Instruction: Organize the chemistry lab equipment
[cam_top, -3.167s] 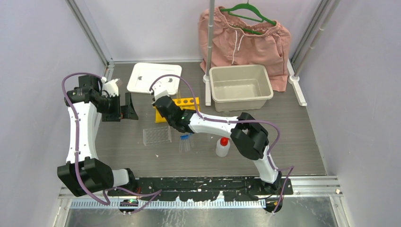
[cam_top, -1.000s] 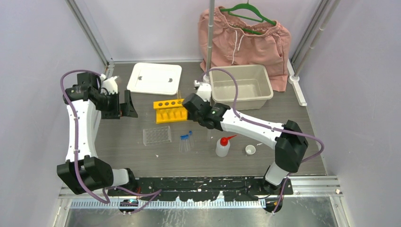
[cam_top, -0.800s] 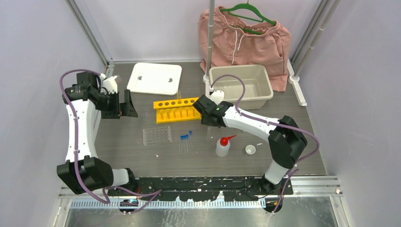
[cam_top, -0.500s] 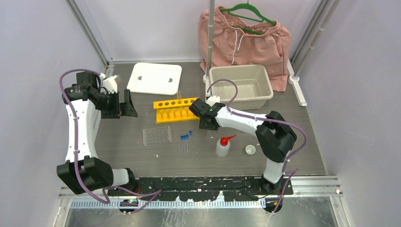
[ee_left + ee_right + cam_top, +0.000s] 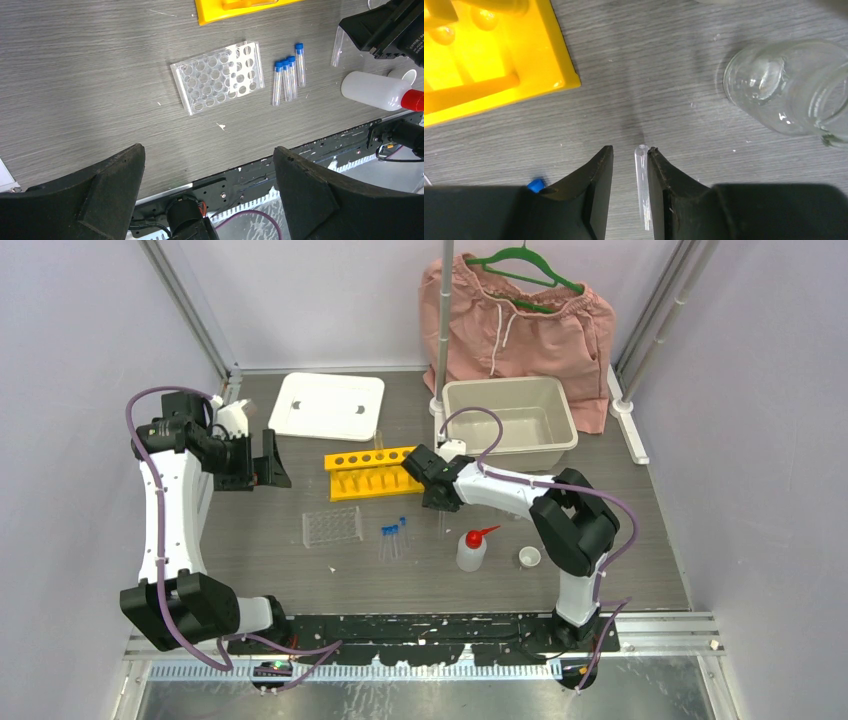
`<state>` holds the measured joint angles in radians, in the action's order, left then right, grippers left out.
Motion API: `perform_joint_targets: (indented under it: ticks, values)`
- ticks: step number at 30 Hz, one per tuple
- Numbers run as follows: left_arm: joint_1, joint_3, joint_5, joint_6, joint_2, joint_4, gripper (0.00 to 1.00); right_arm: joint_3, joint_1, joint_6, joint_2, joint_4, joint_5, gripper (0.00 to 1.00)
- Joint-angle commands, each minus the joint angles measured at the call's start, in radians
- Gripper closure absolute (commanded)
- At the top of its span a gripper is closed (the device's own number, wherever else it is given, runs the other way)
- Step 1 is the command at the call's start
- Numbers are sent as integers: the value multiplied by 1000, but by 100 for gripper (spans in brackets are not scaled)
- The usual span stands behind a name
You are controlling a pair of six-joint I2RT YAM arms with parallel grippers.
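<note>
Bright, even light from overhead fills every view, casting soft, short shadows on the grey worktop (image 5: 300,570). Small glints sit on the glass beaker (image 5: 774,85). The wrist views are sharp at worktop level, while the right claw (image 5: 629,150) shows dark, with little surface detail.

The right gripper (image 5: 442,504) hangs beside the yellow rack (image 5: 372,473), perhaps touching.

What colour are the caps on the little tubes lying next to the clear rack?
Blue caps; they show best in the left wrist view.
</note>
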<state>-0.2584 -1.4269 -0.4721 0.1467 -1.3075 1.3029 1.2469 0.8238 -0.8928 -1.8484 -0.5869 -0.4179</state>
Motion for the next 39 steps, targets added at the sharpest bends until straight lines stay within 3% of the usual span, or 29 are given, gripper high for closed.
perform_joint_targets:
  ticks: [1, 8, 23, 32, 39]
  values:
    - [-5, -43, -24, 8, 30, 15, 0, -8, -3, -4, -30, 8, 68, 63]
    - [-6, -51, -27, 8, 40, 20, 0, -20, 5, 0, -15, -3, 56, 63]
    - [-6, -52, -25, 10, 51, 24, 0, -37, 103, -1, 90, -28, -124, 52]
    - [-7, -40, -22, 23, 67, 27, 0, -60, 110, -39, 68, -37, -159, 52]
    - [-6, -40, -19, 32, 74, 30, 0, -67, 110, -68, 51, -29, -143, 57]
